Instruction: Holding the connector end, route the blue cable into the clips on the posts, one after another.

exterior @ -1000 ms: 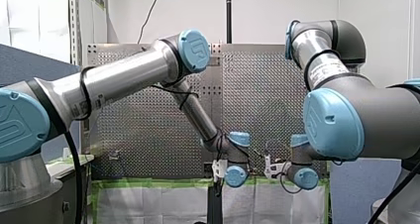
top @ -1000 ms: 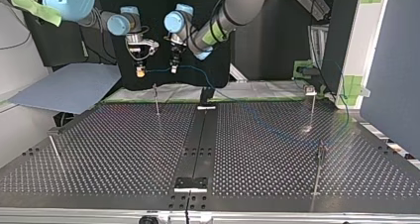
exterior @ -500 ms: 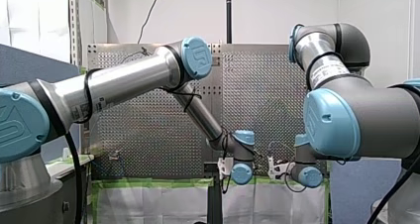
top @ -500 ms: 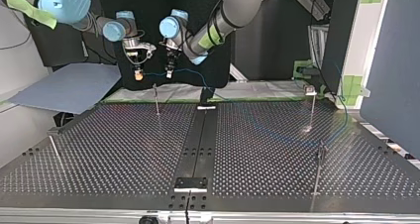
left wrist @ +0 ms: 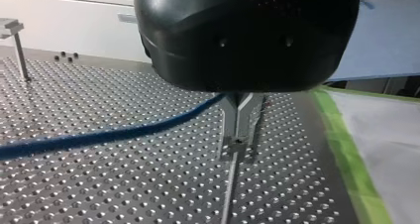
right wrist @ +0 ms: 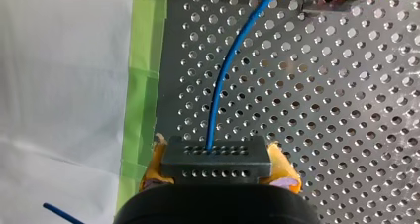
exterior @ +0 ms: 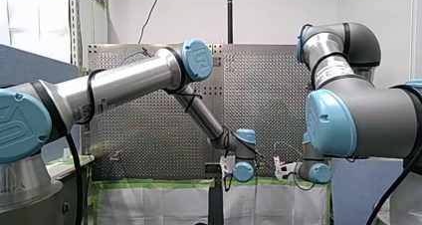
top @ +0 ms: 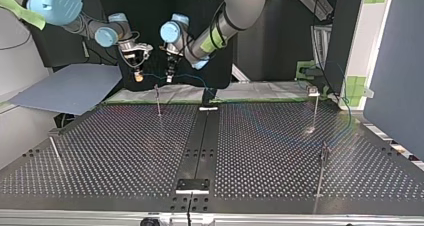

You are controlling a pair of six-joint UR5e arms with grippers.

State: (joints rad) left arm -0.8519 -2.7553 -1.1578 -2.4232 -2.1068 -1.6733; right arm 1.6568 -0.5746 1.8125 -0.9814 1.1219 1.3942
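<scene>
The blue cable [right wrist: 217, 92] spans sideways between the right gripper [right wrist: 218, 168], clamped on its connector [right wrist: 216, 157], and the left gripper [left wrist: 237, 112], pinched shut on it, above the post [top: 158, 100] at the arm-side edge of the table [top: 260, 151].

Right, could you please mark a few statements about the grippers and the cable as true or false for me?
1. My right gripper holds the black connector between yellow pads. True.
2. My left gripper is open, clear of the blue cable. False: its metal fingers are shut on it.
3. Both grippers rest on the perforated table. False: both hang above its far edge.
4. Green tape lies between the white sheet and the table. True.
</scene>
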